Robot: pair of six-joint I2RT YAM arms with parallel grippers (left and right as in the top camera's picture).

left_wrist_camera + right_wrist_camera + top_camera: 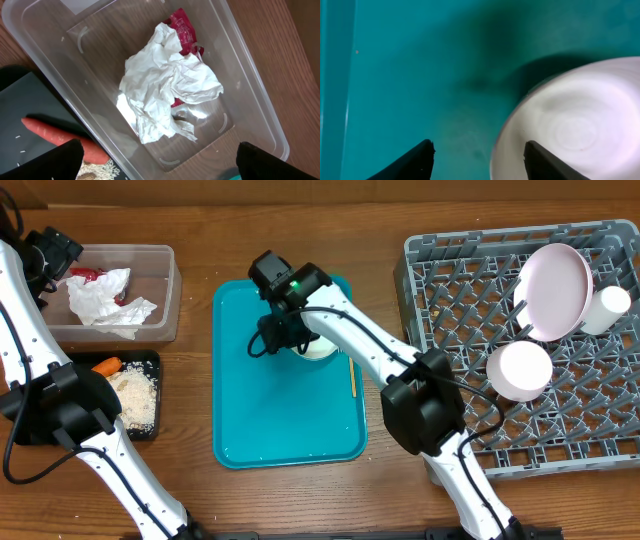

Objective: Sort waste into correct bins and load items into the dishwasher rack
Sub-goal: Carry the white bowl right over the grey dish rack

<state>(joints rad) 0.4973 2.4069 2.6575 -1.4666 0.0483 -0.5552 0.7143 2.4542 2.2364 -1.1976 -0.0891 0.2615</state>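
Observation:
My right gripper (477, 150) is open just above the teal tray (290, 420), straddling the rim of a white bowl (570, 125): one finger is inside it, the other outside over the tray. In the overhead view the bowl (322, 350) lies mostly under that arm. A thin wooden stick (352, 377) lies on the tray's right side. My left gripper (160, 160) is open and empty above the clear plastic bin (260, 100), which holds crumpled white paper (165, 90) and a red wrapper (182, 25). The grey dishwasher rack (450, 290) holds a pink plate (555, 290), a white bowl (520, 370) and a white cup (606, 308).
A black tray (150, 360) below the clear bin holds a carrot (55, 134) and rice (135, 395). The wooden table shows between the bins, teal tray and rack.

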